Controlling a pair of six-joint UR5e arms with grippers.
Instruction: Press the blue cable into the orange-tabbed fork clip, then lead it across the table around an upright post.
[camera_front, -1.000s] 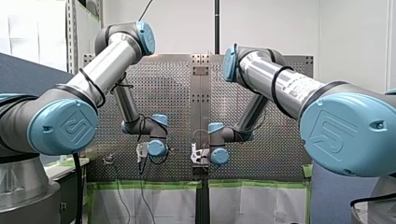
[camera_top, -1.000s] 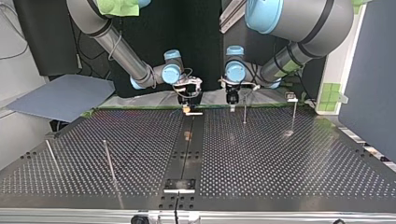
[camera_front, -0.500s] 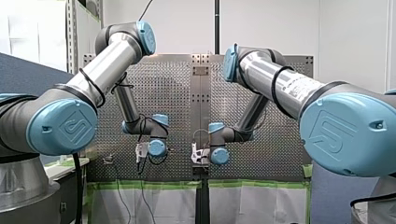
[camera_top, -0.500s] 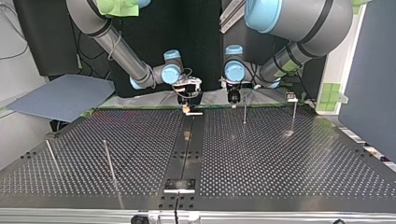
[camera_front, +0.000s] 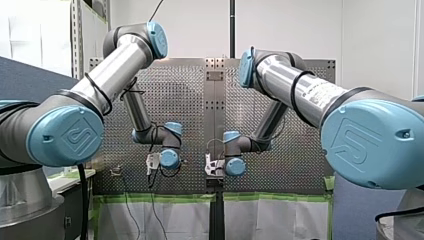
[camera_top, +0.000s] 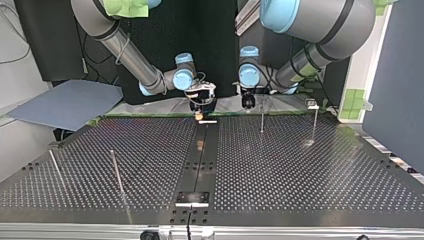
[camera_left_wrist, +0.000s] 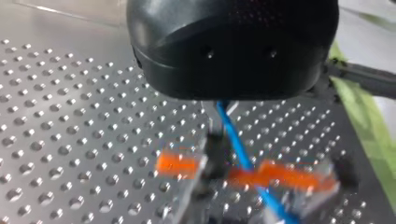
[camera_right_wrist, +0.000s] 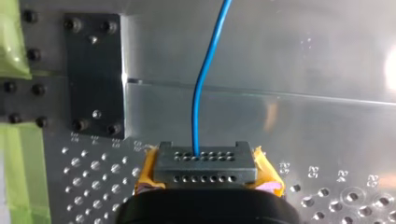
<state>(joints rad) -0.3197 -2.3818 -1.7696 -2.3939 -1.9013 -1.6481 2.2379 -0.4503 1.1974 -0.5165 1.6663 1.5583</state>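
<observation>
Over the table (camera_right_wrist: 327, 116), my right gripper's (camera_right_wrist: 205, 161) fingers (camera_right_wrist: 205, 175) pinch the blue cable (camera_right_wrist: 200, 93).

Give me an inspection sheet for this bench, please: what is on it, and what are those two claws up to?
Surface: perforated table, with a solid strip down its middle.
Job's things: the cable crosses the orange-tabbed clip; too blurred to tell if it is seated. Four thin posts stand on the table.
Clutter: nothing seen.
Grippers: right gripper, yellow pads, shut on the cable. Left gripper is by the clip, with the cable coming out from under it.
Cables: black leads run along the arms.
Surroundings: green tape, blue panel.
</observation>
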